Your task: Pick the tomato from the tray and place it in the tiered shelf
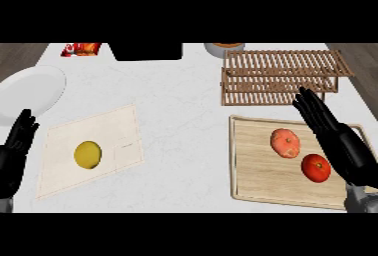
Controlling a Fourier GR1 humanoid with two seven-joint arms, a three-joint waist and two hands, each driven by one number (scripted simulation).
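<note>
Hovering open, right hand [336,137] seemingly just beside tomato [316,167].

We look down on a kitchen counter [184,100]: a plate [29,90] at ten o'clock, a wooden shelf [280,77] at one, a tray [258,170] of produce at four.

The surface [184,100] is lit evenly and softly, as from above, and reads pale and bright with no glare. Shadows are faint: a thin dark line is seen under the tray [258,175] along its left and near edges, and a soft one beneath the shelf [280,75]. The black hands are rendered nearly without detail. Outlines are slightly soft throughout. No bending is seen at the edges.
</note>
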